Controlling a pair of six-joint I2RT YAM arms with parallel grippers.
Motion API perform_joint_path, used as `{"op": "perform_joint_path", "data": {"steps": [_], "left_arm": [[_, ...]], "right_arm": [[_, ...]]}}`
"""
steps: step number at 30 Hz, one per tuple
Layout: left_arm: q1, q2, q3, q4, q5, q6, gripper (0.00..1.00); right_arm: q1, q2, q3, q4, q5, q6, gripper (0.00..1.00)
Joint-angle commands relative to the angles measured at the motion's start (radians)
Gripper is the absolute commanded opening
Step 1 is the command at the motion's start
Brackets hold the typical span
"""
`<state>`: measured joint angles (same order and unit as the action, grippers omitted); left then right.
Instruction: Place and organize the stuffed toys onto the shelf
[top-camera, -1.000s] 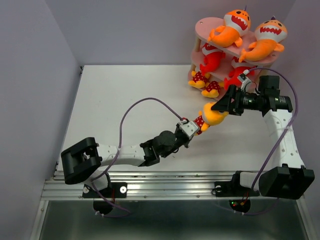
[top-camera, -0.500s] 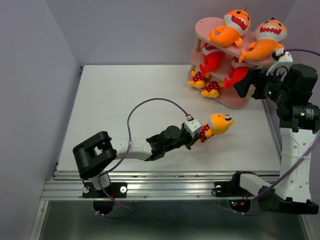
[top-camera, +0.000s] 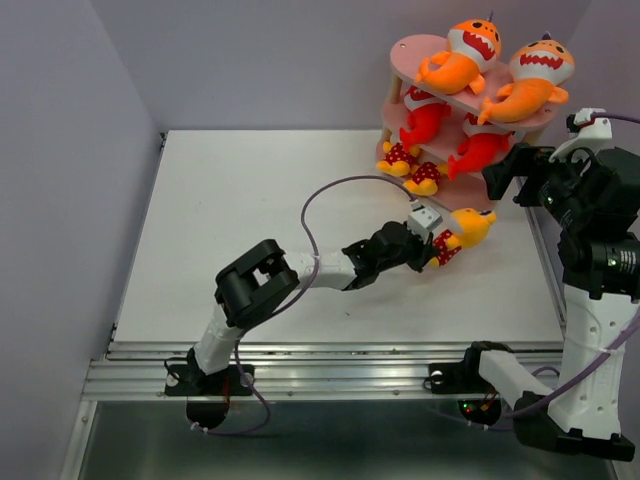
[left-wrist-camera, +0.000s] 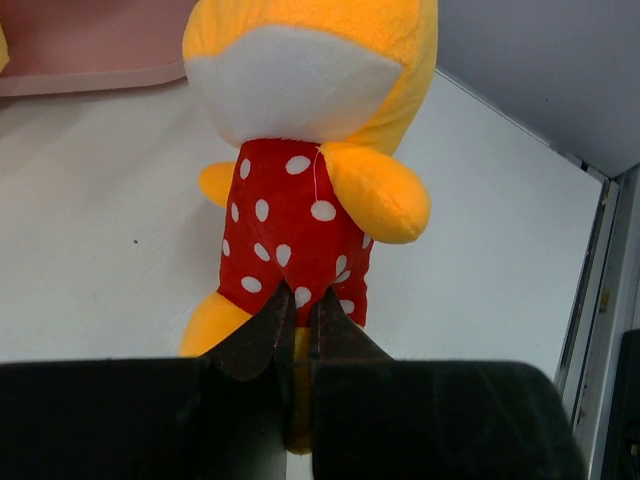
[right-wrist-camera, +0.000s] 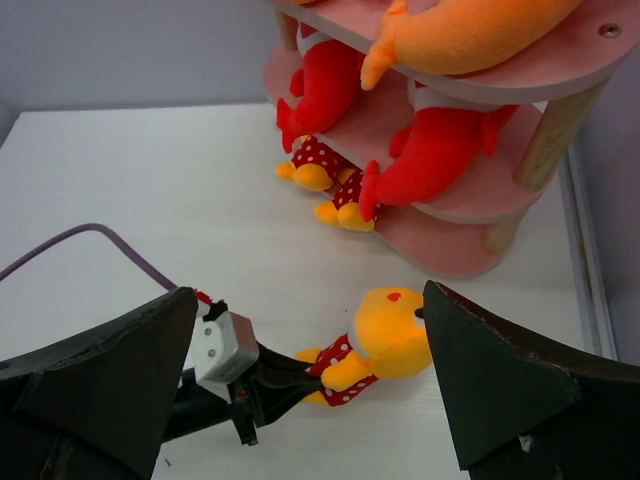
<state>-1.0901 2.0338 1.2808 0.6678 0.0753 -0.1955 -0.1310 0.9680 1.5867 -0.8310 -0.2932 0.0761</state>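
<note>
The white desk (top-camera: 250, 220) carries the pink shelf (top-camera: 472, 207) at its far right corner. Two orange sharks (top-camera: 462, 55) lie on its top board, two red sharks (top-camera: 425, 120) on the middle one and two small dotted figures (top-camera: 412, 165) on the bottom one. The right fingers (right-wrist-camera: 460, 350) stand wide apart and empty beside the shelf. The left fingers (left-wrist-camera: 270, 330) are closed tightly on the red dotted body of the third figure (top-camera: 465, 232), near the shelf's base
</note>
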Motion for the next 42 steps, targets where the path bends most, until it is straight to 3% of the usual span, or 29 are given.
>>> {"op": "perform_joint_path", "data": {"steps": [1, 20, 42], "left_arm": [[0.004, 0.052, 0.162, -0.078, -0.009, -0.102, 0.0], [0.052, 0.333, 0.658, -0.395, -0.109, -0.306, 0.0], [0.102, 0.467, 0.937, -0.493, -0.08, -0.369, 0.0]], "right_arm": [[-0.013, -0.023, 0.024, 0.069, 0.043, 0.014, 1.0], [-0.022, -0.054, 0.013, 0.078, 0.057, 0.016, 1.0], [-0.05, -0.104, -0.06, 0.092, 0.026, 0.028, 1.0]]}}
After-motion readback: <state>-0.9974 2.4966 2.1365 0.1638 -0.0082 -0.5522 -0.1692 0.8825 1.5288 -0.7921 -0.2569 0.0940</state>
